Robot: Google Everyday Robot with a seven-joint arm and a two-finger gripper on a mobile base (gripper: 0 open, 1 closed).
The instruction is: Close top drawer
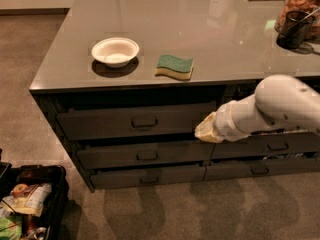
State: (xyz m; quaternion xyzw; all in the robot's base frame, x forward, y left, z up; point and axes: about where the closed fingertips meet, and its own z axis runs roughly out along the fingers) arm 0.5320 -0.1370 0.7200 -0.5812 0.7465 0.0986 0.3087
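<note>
The top drawer (pixel 100 121) is a wide dark grey drawer under the counter's left half, with a tall flat front and a small bar handle (pixel 144 123) at its centre. It stands pulled out a little from the cabinet face. My gripper (pixel 204 131) points left on a white arm (pixel 280 106) that comes in from the right. Its tip is at the drawer front's right end, to the right of the handle.
On the grey countertop (pixel 215 39) sit a white bowl (pixel 115 51), a green and yellow sponge (pixel 174 66), a dark cup (pixel 294 29) and a jar at the far right. Lower drawers (pixel 145 155) lie below. A dark bin with items (pixel 27 204) stands on the floor at left.
</note>
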